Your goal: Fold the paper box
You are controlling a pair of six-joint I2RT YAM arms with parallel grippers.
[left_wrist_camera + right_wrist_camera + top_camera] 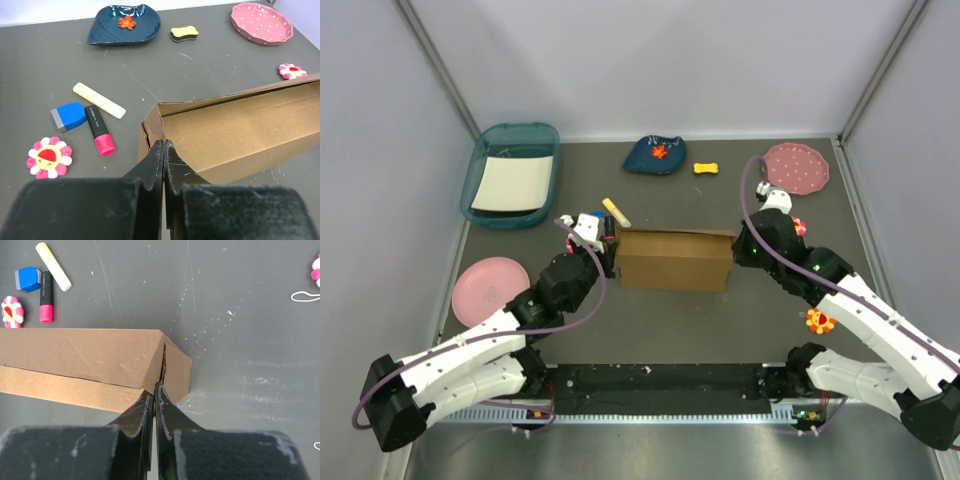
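1. Paper box (675,260) sits in the middle of the worktop (720,330), long side toward the arms, between the two hands. The left wrist view shows its walls raised round an open trough.
2. Left hand (163,149): the jaws are pressed together, with the tips against the near wall by the box's left end. I cannot tell whether any card is pinched between them.
3. Right hand (155,391): the jaws are likewise closed, with the tips at the slit in the right end corner. A pinched flap edge cannot be confirmed.
4. Handling, as I judge it: the box is light, so it will slide if pushed from one side alone. It is stiff across the panels and bends readily only at the scored creases. Its edges will crush or tear under a hard pinch.
5. Best hold: take a free flap edge near its crease, with the other hand bracing the opposite end.
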